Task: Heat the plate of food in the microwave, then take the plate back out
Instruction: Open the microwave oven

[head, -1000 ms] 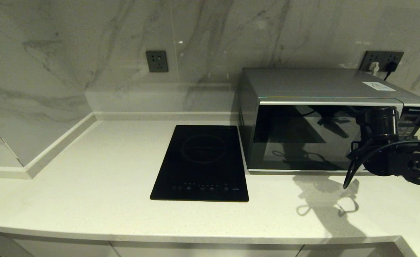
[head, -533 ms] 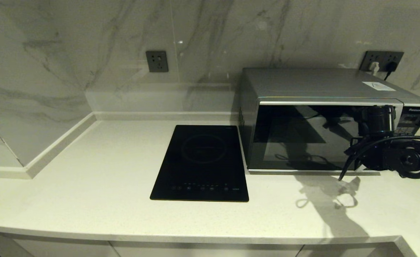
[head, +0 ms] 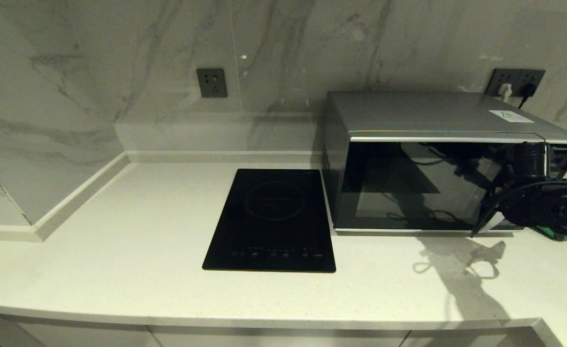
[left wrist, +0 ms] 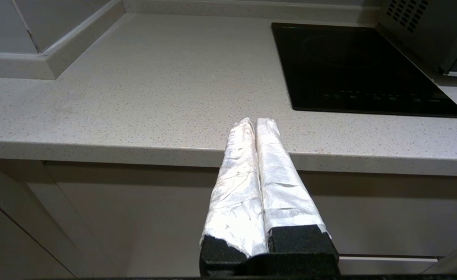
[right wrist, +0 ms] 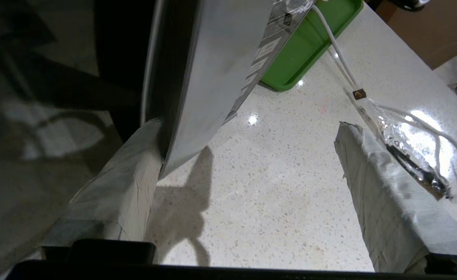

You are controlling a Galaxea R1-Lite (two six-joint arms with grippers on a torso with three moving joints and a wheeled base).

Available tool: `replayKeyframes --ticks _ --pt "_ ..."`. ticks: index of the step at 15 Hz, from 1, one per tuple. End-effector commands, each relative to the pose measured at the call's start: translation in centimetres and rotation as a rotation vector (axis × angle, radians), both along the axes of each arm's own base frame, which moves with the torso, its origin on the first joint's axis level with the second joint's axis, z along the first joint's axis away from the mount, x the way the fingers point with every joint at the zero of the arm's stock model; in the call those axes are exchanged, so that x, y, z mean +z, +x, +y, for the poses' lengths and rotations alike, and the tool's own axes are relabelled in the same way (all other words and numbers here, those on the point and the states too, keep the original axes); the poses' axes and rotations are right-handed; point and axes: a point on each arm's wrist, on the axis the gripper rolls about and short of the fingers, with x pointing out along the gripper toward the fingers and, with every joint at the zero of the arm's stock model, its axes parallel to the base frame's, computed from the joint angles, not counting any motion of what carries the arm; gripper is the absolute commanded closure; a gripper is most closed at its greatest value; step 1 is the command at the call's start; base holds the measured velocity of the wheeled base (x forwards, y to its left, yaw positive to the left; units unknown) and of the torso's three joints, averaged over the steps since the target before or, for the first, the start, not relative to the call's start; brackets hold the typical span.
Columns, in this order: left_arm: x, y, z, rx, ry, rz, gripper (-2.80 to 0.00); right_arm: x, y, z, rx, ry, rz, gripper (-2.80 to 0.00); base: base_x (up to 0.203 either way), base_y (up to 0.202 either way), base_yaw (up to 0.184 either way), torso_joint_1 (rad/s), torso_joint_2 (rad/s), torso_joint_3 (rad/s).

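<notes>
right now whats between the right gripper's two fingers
In the right wrist view, the open right gripper straddles the microwave's front right edge: one finger lies against the dark door glass; bare counter fills the rest of the gap.

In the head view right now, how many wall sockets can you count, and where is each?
2. One wall socket sits on the marble wall above and left of the black hob. The other, with plugs in it, is behind the microwave. More may be hidden.

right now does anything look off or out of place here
Nothing looks spilled or damaged. The microwave door is shut and square, the hob lies flat. The right hand is open at the door's right edge; the left hand is parked off the counter.
</notes>
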Motion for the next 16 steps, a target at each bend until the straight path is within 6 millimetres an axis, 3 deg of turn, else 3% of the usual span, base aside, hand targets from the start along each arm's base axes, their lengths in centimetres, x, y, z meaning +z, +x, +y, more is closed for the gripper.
replayKeyframes --ticks 1,11,16 --pt "0.0 0.0 0.0 0.001 -0.001 -0.001 0.00 -0.3 0.3 -0.5 -0.020 0.003 -0.001 -2.80 0.000 0.000 0.000 0.000 0.00 0.000" --pt "0.0 0.0 0.0 0.001 -0.001 -0.001 0.00 -0.5 1.0 -1.1 -0.069 0.038 -0.062 -2.80 0.000 0.000 0.000 0.000 0.00 0.000" --pt "0.0 0.0 0.0 0.001 -0.001 -0.001 0.00 0.5 -0.1 -0.9 -0.083 0.031 -0.087 -2.80 0.000 0.000 0.000 0.000 0.00 0.000"
